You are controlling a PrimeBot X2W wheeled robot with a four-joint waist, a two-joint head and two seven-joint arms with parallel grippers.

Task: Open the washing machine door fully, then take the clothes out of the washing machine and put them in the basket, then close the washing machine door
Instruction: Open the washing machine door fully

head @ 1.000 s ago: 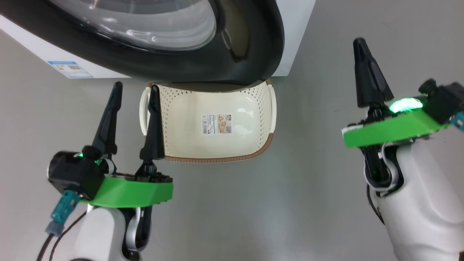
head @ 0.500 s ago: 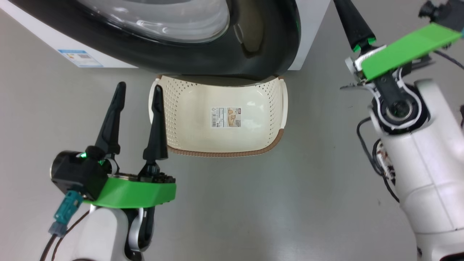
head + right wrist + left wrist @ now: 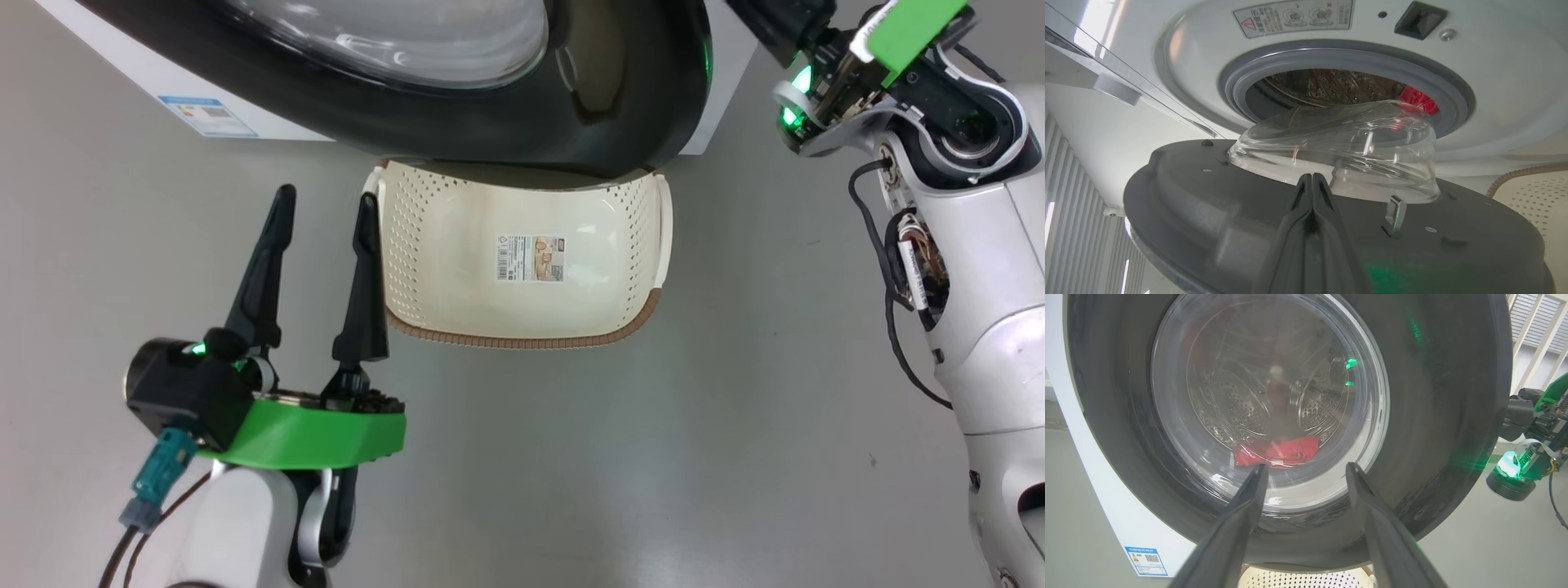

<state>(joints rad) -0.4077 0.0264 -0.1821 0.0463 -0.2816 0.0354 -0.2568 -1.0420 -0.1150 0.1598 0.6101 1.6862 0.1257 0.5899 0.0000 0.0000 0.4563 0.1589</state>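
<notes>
Right gripper (image 3: 1311, 179) fingers pressed flat together, nothing between them. Over the last second I've watched this arm leave its low spot at my right side and swing up past the free edge of the washing machine door (image 3: 457, 122). Its wrist camera now looks across the door's grey inner face, closed tip aimed at the foot of the glass bowl, metal latch hook (image 3: 1396, 212) just to its right. Contact with the face: cannot tell. The head camera has drifted a little too, so the small slide of the other things in that view is not their own movement. Door stands ajar, not wide; the bowl is still partly inside the grey ring of the washing machine (image 3: 1494, 81). I read this as the door-opening step in hand: the shut fingers are behind the panel to push it further out. Left gripper (image 3: 326, 194) has not budged, fingers spread wide and empty, its right finger across the left end of the basket (image 3: 522, 342). Basket sits on the floor right under the door, nothing in it. Clothes (image 3: 1290, 451), red, lie at the drum bottom, untouched. Removal cannot start until the door swings clear.
</notes>
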